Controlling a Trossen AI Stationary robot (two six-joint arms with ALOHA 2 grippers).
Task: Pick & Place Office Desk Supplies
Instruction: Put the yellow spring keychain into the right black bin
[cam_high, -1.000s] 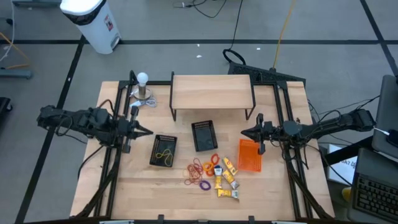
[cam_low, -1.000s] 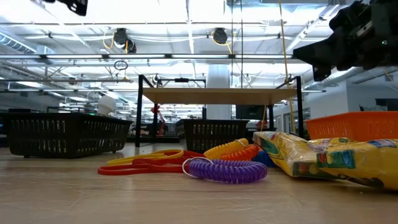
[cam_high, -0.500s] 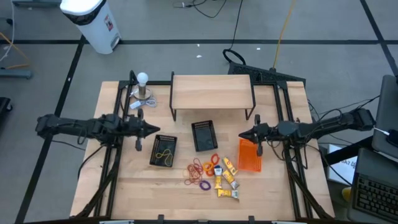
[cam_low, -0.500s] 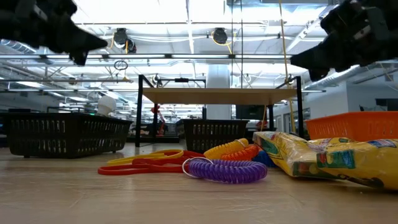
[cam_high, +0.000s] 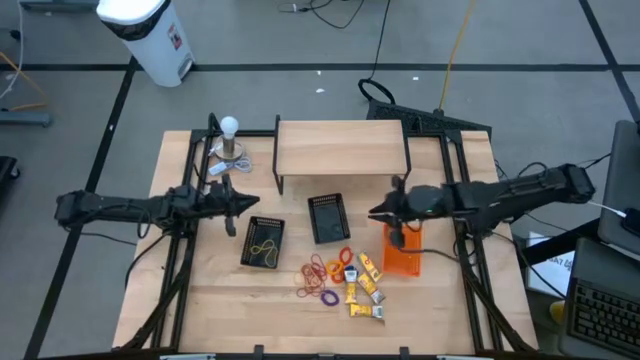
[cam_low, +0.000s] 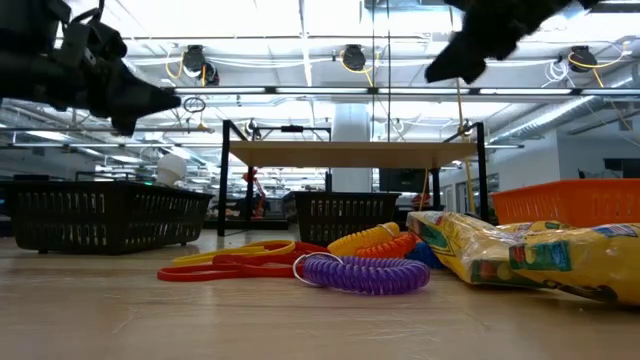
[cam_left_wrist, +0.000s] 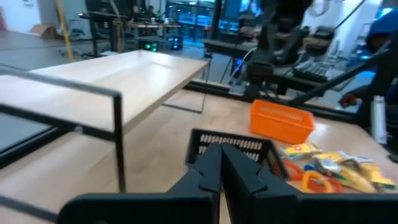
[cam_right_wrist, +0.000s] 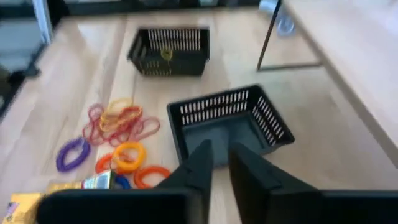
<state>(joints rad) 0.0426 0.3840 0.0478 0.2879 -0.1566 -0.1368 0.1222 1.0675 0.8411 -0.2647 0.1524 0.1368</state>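
Wooden table (cam_high: 440, 300); packets' (cam_high: 362, 290) print unreadable; left gripper (cam_high: 256, 203) jaws closed, empty; right gripper (cam_high: 374, 212) jaws slightly parted, empty.

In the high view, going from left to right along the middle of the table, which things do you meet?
Left pincer → black basket holding yellow bands → empty black basket → right pincer → orange basket.

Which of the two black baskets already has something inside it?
The black mesh basket on the left: yellow bands lie inside. The other black basket is empty.
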